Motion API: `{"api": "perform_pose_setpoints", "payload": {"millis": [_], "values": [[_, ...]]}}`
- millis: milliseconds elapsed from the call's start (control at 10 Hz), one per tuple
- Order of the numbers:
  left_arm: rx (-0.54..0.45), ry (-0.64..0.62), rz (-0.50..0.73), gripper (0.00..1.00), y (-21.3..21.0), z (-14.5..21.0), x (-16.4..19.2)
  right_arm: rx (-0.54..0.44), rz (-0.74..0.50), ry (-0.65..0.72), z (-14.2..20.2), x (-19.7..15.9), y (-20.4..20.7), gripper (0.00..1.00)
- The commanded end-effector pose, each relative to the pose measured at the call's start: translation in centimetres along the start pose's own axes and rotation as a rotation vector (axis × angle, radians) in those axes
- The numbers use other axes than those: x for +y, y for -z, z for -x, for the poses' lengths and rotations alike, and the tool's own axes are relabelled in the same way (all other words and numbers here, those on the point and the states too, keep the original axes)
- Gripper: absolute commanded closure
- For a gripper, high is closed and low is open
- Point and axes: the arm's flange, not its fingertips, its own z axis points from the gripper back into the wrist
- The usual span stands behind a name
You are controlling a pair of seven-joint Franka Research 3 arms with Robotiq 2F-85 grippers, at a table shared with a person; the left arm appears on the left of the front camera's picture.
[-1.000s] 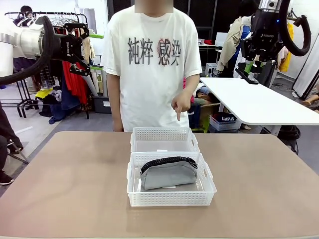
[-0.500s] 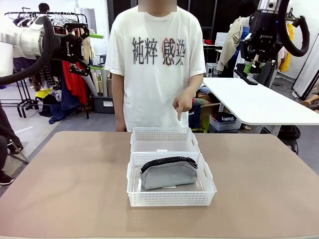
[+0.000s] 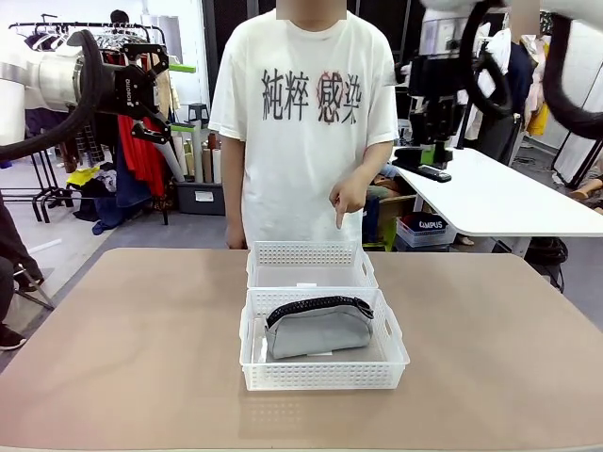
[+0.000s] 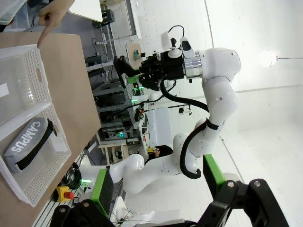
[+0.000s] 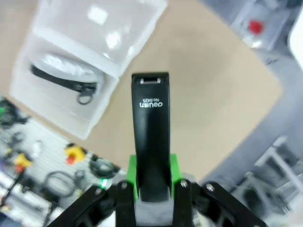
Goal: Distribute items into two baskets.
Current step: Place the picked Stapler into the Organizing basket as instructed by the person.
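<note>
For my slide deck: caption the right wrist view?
Right hand carries a black stapler above the table, baskets with the grey pouch below.

You are seeing the grey zippered pouch [image 3: 317,330] lying inside the nearer, larger white lattice basket [image 3: 323,375], the smaller basket [image 3: 310,255] touching behind it, the black stapler [image 5: 150,132] being clamped high in the right tool [image 3: 435,143].

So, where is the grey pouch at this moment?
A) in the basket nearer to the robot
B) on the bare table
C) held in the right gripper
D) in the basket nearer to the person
A: the grey pouch lies inside the nearer basket, while the right gripper is shut on the black stapler.
</note>
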Motion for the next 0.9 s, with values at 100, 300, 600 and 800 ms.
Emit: {"api": "perform_pose_setpoints", "payload": {"millis": [100, 300, 600, 800], "values": [[0.007, 0.000, 0.005, 0.00, -0.2, 0.1, -0.1, 0.042, 0.120, -0.238, -4.4, 2.1, 0.1, 1.00], [0.007, 0.000, 0.005, 0.00, -0.2, 0.1, -0.1, 0.027, 0.127, -0.338, -7.0, 4.1, 2.3, 1.00], [0.007, 0.000, 0.005, 0.00, -0.2, 0.1, -0.1, -0.028, 0.087, -0.538, -9.4, 6.5, 6.1, 1.00], [0.007, 0.000, 0.005, 0.00, -0.2, 0.1, -0.1, -0.013, 0.100, -0.615, -9.9, 7.4, 8.0, 1.00]]}}
